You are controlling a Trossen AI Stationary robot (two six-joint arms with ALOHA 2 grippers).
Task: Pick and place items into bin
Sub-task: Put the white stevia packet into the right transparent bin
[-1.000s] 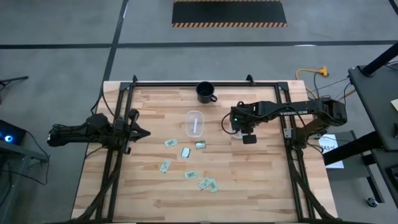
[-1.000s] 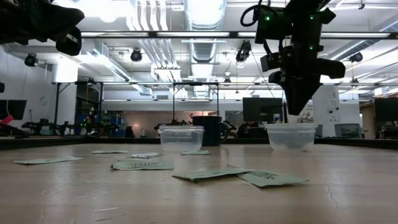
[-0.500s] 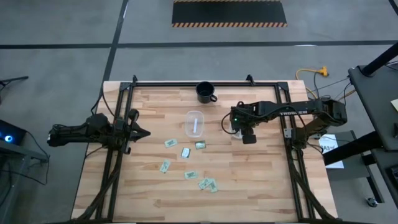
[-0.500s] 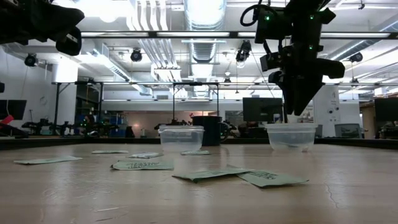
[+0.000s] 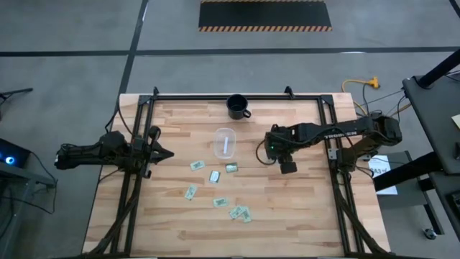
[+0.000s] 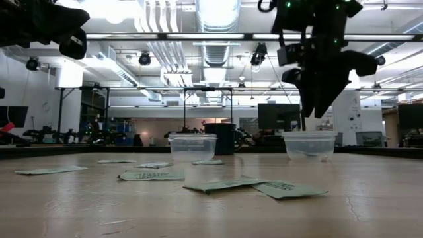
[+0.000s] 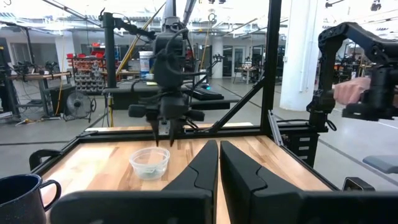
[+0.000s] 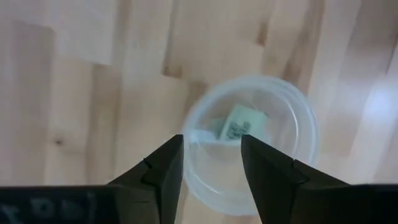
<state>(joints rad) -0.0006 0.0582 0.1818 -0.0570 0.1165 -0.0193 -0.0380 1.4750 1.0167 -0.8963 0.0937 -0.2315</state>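
Note:
My right gripper (image 8: 211,154) hangs open, pointing down, just above a clear round cup (image 6: 309,145). One pale green and white packet (image 8: 239,128) lies on the bottom of that cup. Several more packets, such as one (image 5: 197,165) and another (image 5: 221,203), lie flat on the wood at the table's middle and toward its near edge. My left gripper (image 5: 164,152) waits shut over the table's left side, touching nothing.
A clear oblong container (image 5: 225,142) with something white in it stands at the table's middle. A dark mug (image 5: 238,106) stands near the far edge. A black frame (image 5: 136,173) runs along the left, right and far sides. Bare wood lies at the right and near right.
My right gripper has risen a little above the clear cup and drifted slightly toward the near edge. Its fingers, which came to a point before, now stand apart. The packet now lies in the cup.

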